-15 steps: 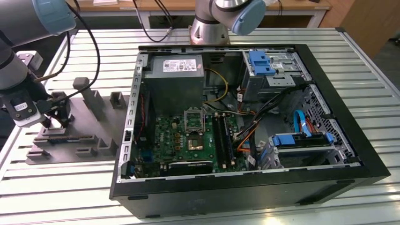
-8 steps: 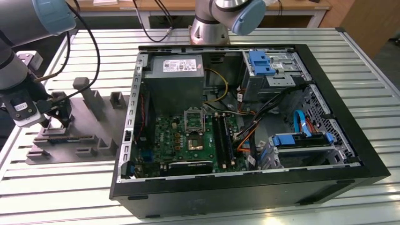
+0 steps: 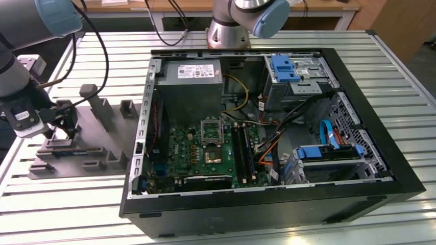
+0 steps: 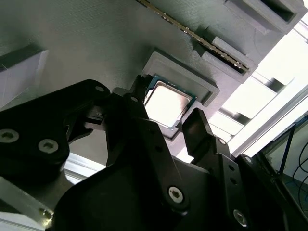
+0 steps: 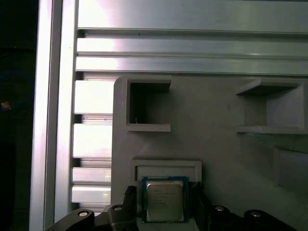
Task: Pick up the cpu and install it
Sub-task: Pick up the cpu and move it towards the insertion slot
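One cpu is counted, between the gripper's two fingers. One grey fixture plate is listed beneath. One computer case is recorded well apart.

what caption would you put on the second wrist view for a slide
Gripper over the cpu, which lies in its raised pocket on the grey fixture.

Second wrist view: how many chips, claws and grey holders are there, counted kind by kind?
cpu: 1, lying in its pocket
claw: 1, open, a finger on either side of the cpu
holder: 1, grey, with the cpu's pocket in it
Total: 3
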Robot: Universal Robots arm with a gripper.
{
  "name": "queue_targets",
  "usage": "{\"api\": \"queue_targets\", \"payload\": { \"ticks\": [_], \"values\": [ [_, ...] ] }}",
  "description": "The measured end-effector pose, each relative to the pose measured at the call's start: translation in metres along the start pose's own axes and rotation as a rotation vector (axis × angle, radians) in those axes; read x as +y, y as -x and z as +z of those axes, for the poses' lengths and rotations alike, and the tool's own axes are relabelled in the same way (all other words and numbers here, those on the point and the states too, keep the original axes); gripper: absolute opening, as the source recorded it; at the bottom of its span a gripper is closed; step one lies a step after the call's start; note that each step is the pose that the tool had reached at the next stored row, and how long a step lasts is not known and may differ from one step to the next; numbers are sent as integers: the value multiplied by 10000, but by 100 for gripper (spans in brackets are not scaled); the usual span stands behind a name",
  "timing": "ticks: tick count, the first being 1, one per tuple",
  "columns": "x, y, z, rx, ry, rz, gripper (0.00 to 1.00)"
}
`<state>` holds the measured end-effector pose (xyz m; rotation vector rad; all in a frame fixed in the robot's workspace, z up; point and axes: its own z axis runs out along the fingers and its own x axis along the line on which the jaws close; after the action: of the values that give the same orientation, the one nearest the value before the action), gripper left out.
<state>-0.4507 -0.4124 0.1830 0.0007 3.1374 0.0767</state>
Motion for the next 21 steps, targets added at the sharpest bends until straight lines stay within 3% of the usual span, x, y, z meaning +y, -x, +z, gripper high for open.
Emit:
{"api": "queue_targets", "payload": {
  "ticks": [10,17,21],
  "values": [
    [0,-4,-10,-6,-21,0,58],
    [0,-13,-8,-121,-91,-6,58],
    [0,-16,-8,-141,-91,-7,58]
  ]
}}
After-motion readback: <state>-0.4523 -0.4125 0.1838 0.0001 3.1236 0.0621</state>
